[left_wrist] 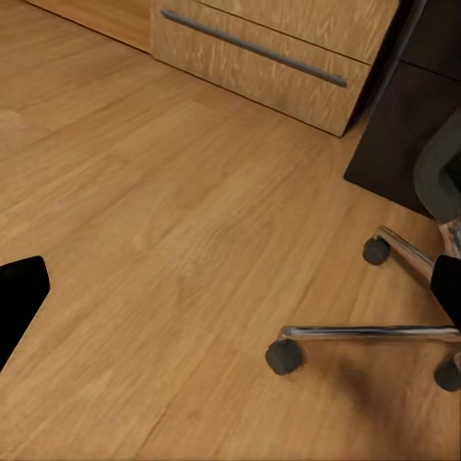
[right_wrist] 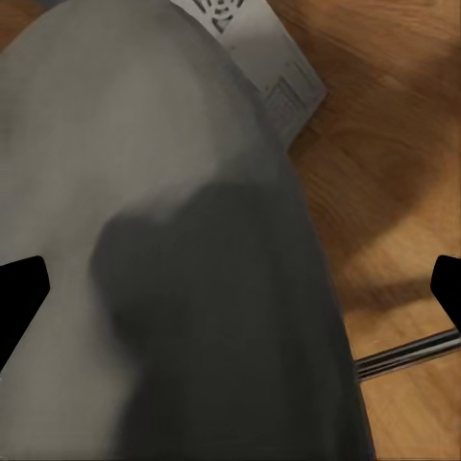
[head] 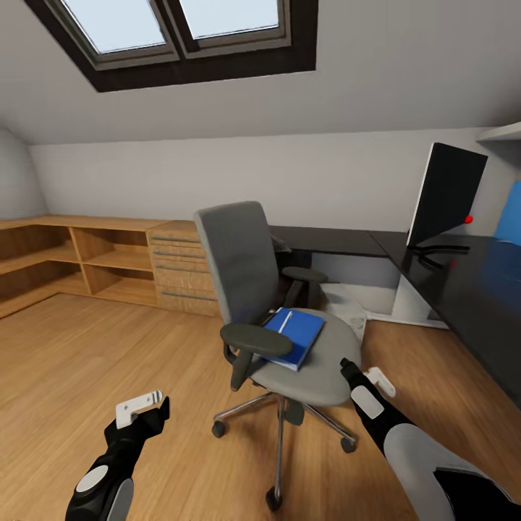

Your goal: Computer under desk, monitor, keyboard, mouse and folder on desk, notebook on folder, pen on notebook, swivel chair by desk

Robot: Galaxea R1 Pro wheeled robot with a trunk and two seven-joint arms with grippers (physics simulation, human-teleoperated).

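Both sets of jaws stand wide and hold nothing: the left gripper (head: 145, 411) hangs over the wooden floor (head: 87, 362) at about 8 o'clock from the swivel chair (head: 269, 304), and the right gripper (head: 365, 376) sits just beside the seat's edge at 4 o'clock. On the grey seat lies the blue folder (head: 293, 338) with a white pen (head: 285, 321) on top. The monitor (head: 445, 192) stands on the dark counter (head: 463, 282) at 2 o'clock, well apart from the chair.

You had the swivel chair (head: 278, 318) standing on the wooden floor (head: 87, 362), a blue folder (head: 293, 336) on its seat; the monitor (head: 445, 195) stood on the dark surface (head: 463, 282).
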